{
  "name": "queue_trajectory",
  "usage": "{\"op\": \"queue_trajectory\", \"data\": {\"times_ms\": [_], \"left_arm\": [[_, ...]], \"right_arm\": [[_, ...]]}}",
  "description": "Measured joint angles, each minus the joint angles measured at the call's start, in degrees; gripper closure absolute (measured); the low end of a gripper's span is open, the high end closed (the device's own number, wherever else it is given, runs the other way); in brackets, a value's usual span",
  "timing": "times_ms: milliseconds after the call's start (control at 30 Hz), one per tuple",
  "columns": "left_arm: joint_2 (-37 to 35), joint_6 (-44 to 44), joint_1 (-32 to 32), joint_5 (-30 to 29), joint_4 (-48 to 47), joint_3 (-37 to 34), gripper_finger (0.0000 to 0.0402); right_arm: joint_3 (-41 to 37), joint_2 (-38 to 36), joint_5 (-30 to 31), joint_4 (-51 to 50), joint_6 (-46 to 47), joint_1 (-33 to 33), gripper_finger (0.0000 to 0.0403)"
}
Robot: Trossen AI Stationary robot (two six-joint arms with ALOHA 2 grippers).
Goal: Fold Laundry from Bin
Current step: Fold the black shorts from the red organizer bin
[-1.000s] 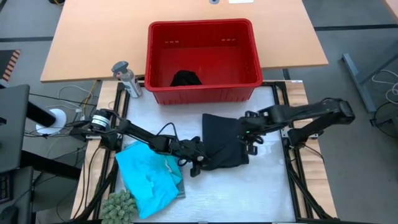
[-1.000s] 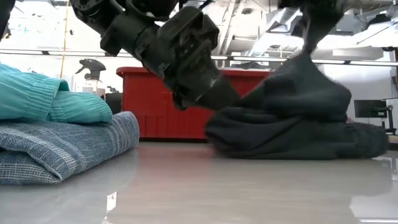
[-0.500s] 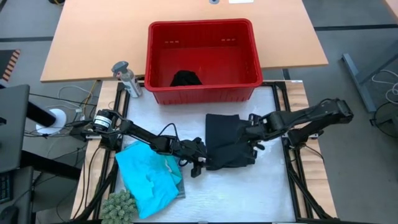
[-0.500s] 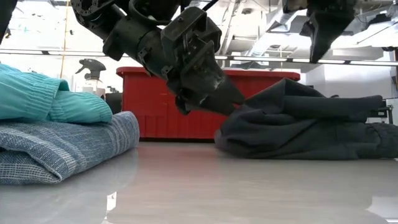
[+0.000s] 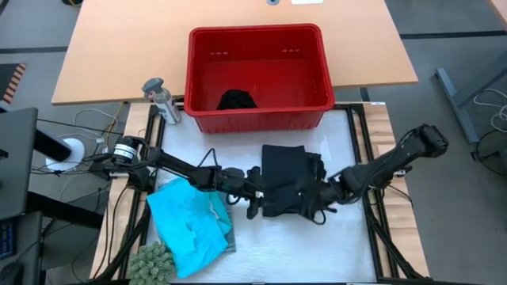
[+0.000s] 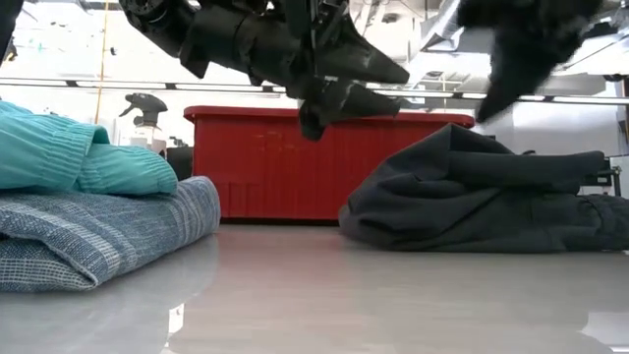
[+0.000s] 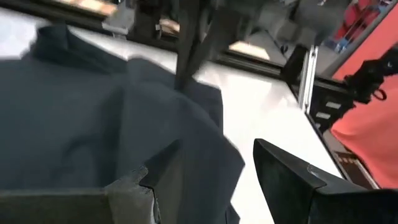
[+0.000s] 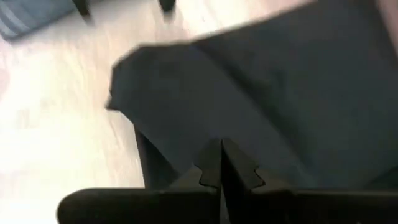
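Since the earlier frames we record that the right gripper has left the far right edge of the black garment and now sits over its near right corner, while the left gripper has lifted off the cloth at its left edge. In the right wrist view the right fingers are pressed together with nothing between them. In the left wrist view the left fingers stand apart, empty, above the dark fabric.

We find the black garment folded into a rough rectangle on the white table surface, between the two grippers and just in front of the bin. From the low view it is a soft, creased heap with a raised fold on top. The bin is red ribbed plastic with a rim; one more black garment lies crumpled on its floor.

To the left, we note the turquoise garment resting on the folded blue-grey striped garment, whose weave looks coarse. A green knobbly object sits at the table's near left corner. A grey spray bottle stands just left of the bin.
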Motion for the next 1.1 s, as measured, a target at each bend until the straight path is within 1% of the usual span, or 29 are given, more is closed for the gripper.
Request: {"op": "queue_trajectory", "data": {"times_ms": [100, 233, 333, 400, 500, 700, 833, 933, 1100], "left_arm": [[0.0, 1.3, 0.1, 0.1, 0.5, 0.0, 0.0223], [0.0, 2.8, 0.1, 0.0, -1.0, 0.0, 0.0223], [0.3, 3.0, 0.1, -0.1, -1.2, 0.0, 0.0223], [1.7, 3.0, 0.1, 0.1, -0.2, 0.0, 0.0223], [5.0, 1.7, 0.1, 1.2, 1.4, 0.2, 0.0223], [10.1, -1.3, 0.1, 0.5, 4.4, 0.2, 0.0223], [12.9, -3.6, 0.2, 0.6, 6.1, 0.9, 0.0223], [15.1, -3.8, 0.0, 2.3, 6.1, 2.5, 0.0223], [18.5, -4.9, -0.3, 6.0, 4.6, 5.2, 0.0223]], "right_arm": [[-5.5, 0.4, -0.1, 5.0, 5.7, 2.2, 0.0373], [-12.4, 0.3, -0.3, 12.3, 14.1, 5.5, 0.0387], [-15.7, 0.3, 0.1, 15.4, 17.9, 8.0, 0.0386], [-17.1, 0.3, 0.4, 16.1, 20.0, 8.9, 0.0378], [-18.1, 0.3, 0.1, 16.1, 20.6, 9.5, 0.037], [-20.4, 0.3, -3.9, 16.3, 21.3, 9.8, 0.0382], [-20.8, 0.3, -4.6, 16.3, 21.2, 9.7, 0.0377], [-20.8, 0.3, -4.9, 16.2, 20.8, 9.7, 0.037], [-20.8, 0.5, -5.5, 16.1, 20.2, 9.7, 0.0371]]}}
